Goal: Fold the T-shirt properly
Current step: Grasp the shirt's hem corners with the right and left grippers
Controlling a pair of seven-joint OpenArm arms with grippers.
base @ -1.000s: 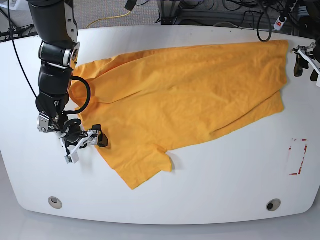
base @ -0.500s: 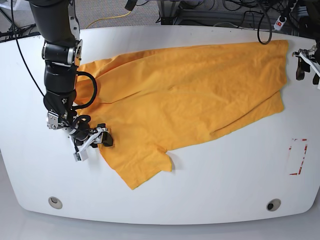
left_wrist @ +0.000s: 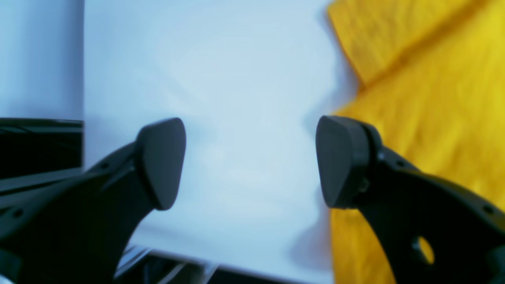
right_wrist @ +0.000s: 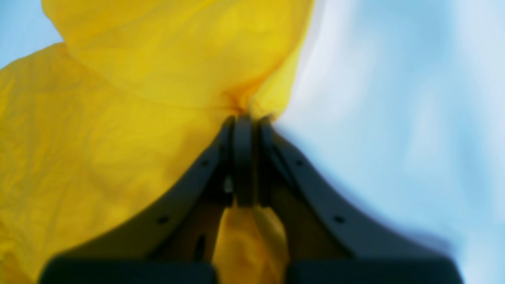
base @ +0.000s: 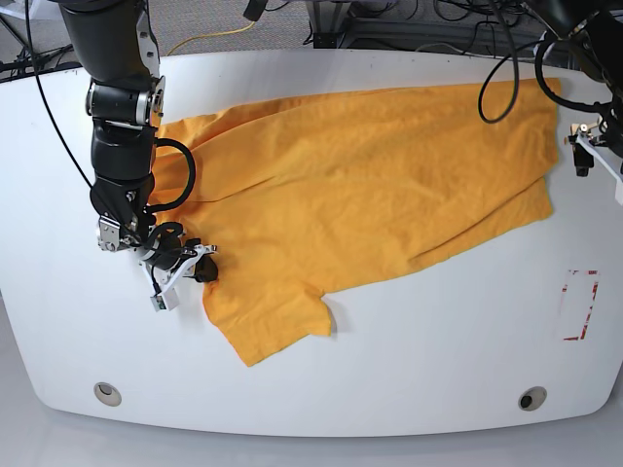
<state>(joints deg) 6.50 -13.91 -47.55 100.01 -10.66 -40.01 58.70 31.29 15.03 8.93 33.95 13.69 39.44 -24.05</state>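
Note:
The orange-yellow T-shirt (base: 370, 185) lies spread and wrinkled across the white table (base: 409, 360), one sleeve pointing toward the front. My right gripper (base: 201, 275) is at the shirt's left edge and is shut on a pinch of the T-shirt (right_wrist: 158, 79), the cloth bunching at the closed fingertips (right_wrist: 244, 130). My left gripper (base: 582, 156) hovers at the table's right side, just off the shirt's hem corner. In its wrist view the left gripper (left_wrist: 250, 161) stands open over bare table, with the T-shirt (left_wrist: 426, 79) beside its right finger (left_wrist: 339, 161).
A red-and-white rectangular marking (base: 578, 305) sits near the right edge. Two round holes (base: 107, 393) (base: 531, 398) lie near the table's front edge. Cables (base: 487, 29) run behind the far edge.
My right gripper slid rightward onto the shirt's left edge and shut on it. My left gripper opened wider and shifted toward the front along the table's right side.

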